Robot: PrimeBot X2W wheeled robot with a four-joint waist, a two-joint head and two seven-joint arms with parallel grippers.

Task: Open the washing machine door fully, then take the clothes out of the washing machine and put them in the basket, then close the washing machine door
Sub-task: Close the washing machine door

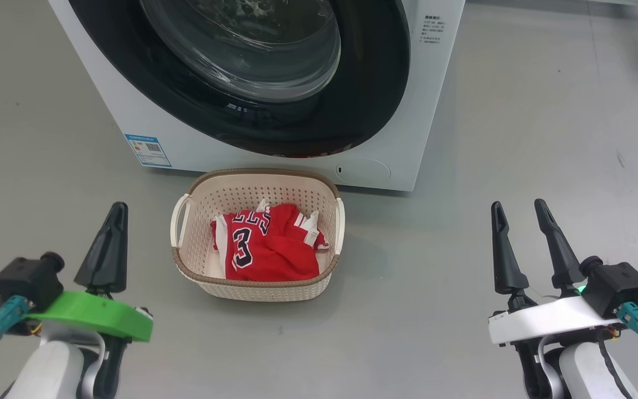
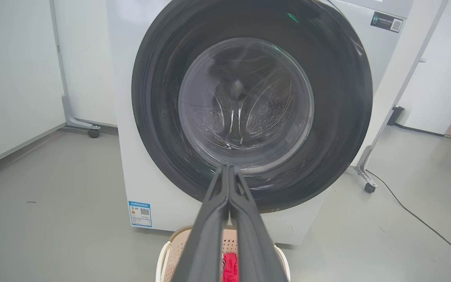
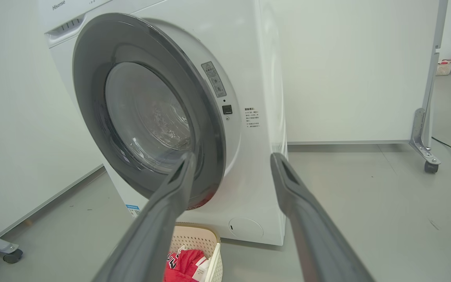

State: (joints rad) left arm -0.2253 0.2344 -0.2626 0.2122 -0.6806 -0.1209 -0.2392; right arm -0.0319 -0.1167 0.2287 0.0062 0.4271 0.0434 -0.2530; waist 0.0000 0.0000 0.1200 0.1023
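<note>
Head view puts the clothes (image 1: 269,249), a red jersey bundle with white trim, down inside the basket (image 1: 258,291), which stands on the floor (image 1: 518,138) just in front of the washing machine (image 1: 416,133), below the washing machine door (image 1: 374,83). Through the glass bowl of the door the left wrist view shows bare perforated drum and no red cloth, so the unloading step looks finished and the closing of the door is the step in hand.

The black ring's free edge stands out from the machine's face. From the right wrist view a white recess with a small dark latch slot (image 3: 227,109) shows beside the ring's edge, so the door has not caught and stands ajar.

Neither pincer touches anything. The left pincer (image 1: 118,213) has its fingers pressed together and holds nothing; the right pincer (image 1: 518,208) is spread wide and empty. Both hang low, well apart from door and basket.

Since the latch has not caught, the next move calls for a flat push on the ring's free edge, straight toward the machine, clear of the basket
</note>
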